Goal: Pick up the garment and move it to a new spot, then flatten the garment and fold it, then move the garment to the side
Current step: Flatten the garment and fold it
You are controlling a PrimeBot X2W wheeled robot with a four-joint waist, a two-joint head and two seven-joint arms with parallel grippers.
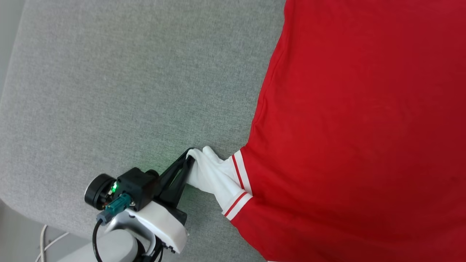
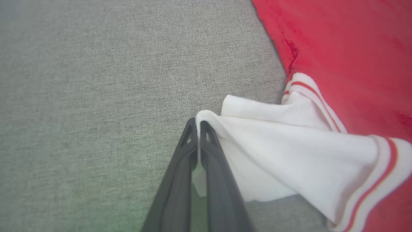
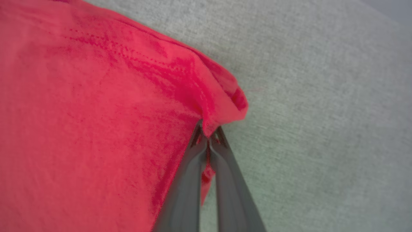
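Grey fabric (image 3: 322, 96), right end effector (image 3: 208, 136) gripping garment (image 3: 80, 112)

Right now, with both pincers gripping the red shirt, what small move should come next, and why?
Probably draw the pincers apart: the left pincer is shut on the bunched white sleeve, the right pincer on a puckered red edge, so the shirt needs stretching flat.
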